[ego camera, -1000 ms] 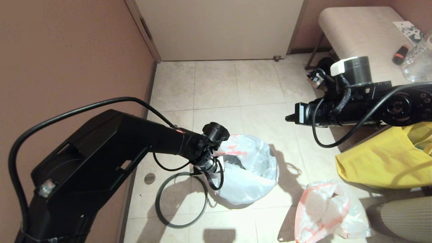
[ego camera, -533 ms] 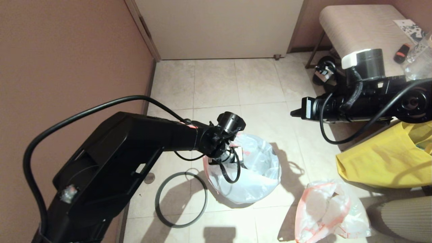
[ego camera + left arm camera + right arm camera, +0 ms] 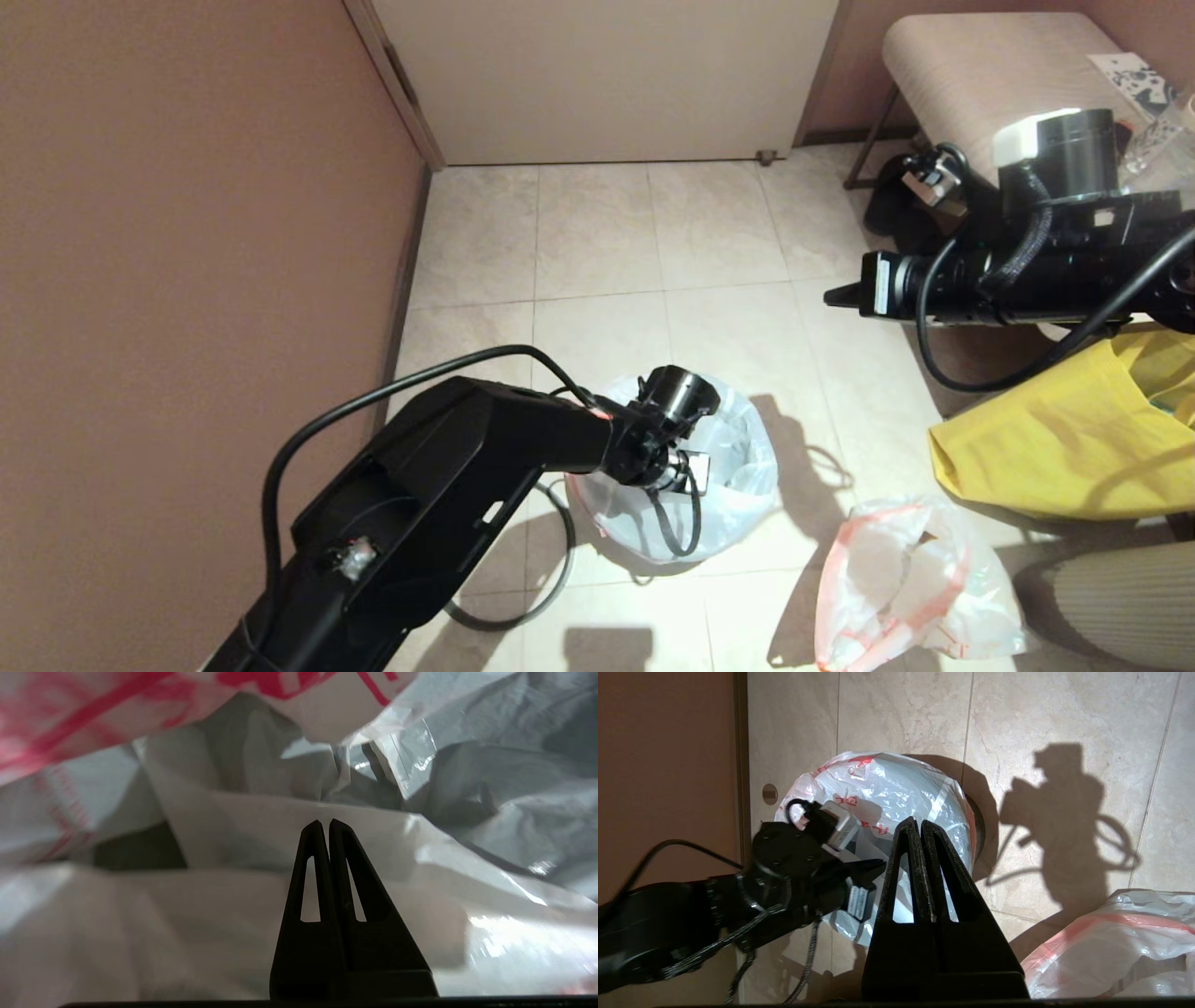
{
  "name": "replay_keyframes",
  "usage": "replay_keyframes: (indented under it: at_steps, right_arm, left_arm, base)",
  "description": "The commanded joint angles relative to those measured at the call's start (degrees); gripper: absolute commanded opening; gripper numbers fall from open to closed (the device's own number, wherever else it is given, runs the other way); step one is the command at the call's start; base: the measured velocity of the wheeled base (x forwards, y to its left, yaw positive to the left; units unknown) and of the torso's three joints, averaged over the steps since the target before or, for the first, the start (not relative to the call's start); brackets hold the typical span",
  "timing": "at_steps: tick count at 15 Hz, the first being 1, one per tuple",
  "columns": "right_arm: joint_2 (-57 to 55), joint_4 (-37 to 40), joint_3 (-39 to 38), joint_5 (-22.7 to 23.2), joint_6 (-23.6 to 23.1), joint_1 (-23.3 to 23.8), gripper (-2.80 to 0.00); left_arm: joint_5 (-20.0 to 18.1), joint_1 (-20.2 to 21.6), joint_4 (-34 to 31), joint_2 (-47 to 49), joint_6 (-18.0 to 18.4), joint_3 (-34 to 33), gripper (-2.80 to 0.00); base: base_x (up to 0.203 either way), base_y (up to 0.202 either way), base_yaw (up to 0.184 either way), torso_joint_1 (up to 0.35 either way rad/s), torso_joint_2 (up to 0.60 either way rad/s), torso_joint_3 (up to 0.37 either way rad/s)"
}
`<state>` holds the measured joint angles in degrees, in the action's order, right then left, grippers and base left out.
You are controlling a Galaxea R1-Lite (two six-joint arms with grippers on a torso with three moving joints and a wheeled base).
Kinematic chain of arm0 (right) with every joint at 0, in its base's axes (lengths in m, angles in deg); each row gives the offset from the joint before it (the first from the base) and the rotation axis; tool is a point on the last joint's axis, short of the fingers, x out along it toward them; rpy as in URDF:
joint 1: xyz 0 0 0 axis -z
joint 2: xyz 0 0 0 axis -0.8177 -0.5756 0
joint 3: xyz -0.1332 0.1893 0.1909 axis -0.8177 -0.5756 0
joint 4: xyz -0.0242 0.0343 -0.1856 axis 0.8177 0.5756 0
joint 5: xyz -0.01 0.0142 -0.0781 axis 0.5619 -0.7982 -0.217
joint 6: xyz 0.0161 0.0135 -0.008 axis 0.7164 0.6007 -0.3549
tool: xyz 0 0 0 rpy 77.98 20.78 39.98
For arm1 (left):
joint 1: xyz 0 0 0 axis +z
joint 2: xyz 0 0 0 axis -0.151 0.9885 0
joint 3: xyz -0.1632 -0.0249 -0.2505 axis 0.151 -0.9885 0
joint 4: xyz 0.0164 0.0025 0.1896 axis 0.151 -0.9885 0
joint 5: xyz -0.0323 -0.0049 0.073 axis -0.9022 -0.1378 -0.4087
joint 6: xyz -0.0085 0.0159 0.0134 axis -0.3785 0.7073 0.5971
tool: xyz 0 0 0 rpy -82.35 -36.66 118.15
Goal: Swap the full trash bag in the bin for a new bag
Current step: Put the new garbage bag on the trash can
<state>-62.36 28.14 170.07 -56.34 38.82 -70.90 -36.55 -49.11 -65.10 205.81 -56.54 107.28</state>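
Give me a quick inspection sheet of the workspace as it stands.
Surface: beige tiled floor.
Job's things: new bag draped over the bin, which is hidden; full trash bag on the floor beside it; grey hoop lying by the bin.
Clutter: yellow tote.
Grippers: left gripper shut, inside the new bag; right gripper shut, raised above.
Cables: black cable looping over the left arm.
Surroundings: brown wall, padded bench.

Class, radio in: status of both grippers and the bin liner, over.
Left gripper shut, down inside new bag lining bin. Right gripper shut, raised, empty. Full trash bag on floor; hoop rim off.
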Motion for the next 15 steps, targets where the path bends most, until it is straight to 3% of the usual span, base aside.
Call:
replay_keyframes:
  at_steps: [1, 2, 3, 4, 5, 8, 15]
  right_arm:
    - [1.92, -0.14, -1.62, 0.59, -0.58, -0.13, -2.80]
    - [2.75, -0.49, -2.67, 0.93, -1.11, -0.36, -2.80]
    - [3.11, -2.18, -3.50, 1.70, -1.78, -0.55, -2.80]
    - [3.08, -3.26, -4.00, 1.98, -1.92, -0.59, -2.80]
    - [3.34, -3.58, -4.52, 1.98, -1.95, -0.81, -2.80]
    - [3.77, -3.66, -4.64, 1.98, -1.95, -1.01, -2.80]
    - [3.08, -3.69, -4.81, 1.98, -2.04, -1.82, -2.80]
  left_arm:
    - [0.08, 1.30, 9.68, 6.66, 1.77, 0.10, -2.80]
    - [0.03, 2.79, 19.19, 10.82, 6.02, 0.22, -2.80]
    - [0.04, 4.53, 26.12, 14.25, 14.75, 0.31, -2.80]
    - [0.10, 7.03, 28.42, 16.21, 23.21, 0.37, -2.80]
    - [0.15, 9.62, 26.80, 17.60, 26.77, 0.47, -2.80]
    - [0.25, 12.05, 27.42, 18.19, 27.48, 0.48, -2.80]
    - [1.33, 10.79, 37.40, 17.84, 27.61, 0.40, -2.80]
  base:
    - [0.000, 0.000, 0.000, 0.000, 0.00, 0.000]
    - [0.000, 0.000, 0.000, 0.000, 0.00, 0.000]
    - [0.000, 0.000, 0.000, 0.000, 0.00, 0.000]
    - [0.000, 0.000, 0.000, 0.000, 0.00, 0.000]
    - [0.000, 0.000, 0.000, 0.000, 0.00, 0.000]
    - [0.000, 0.000, 0.000, 0.000, 0.00, 0.000]
    - [0.000, 0.000, 0.000, 0.000, 0.00, 0.000]
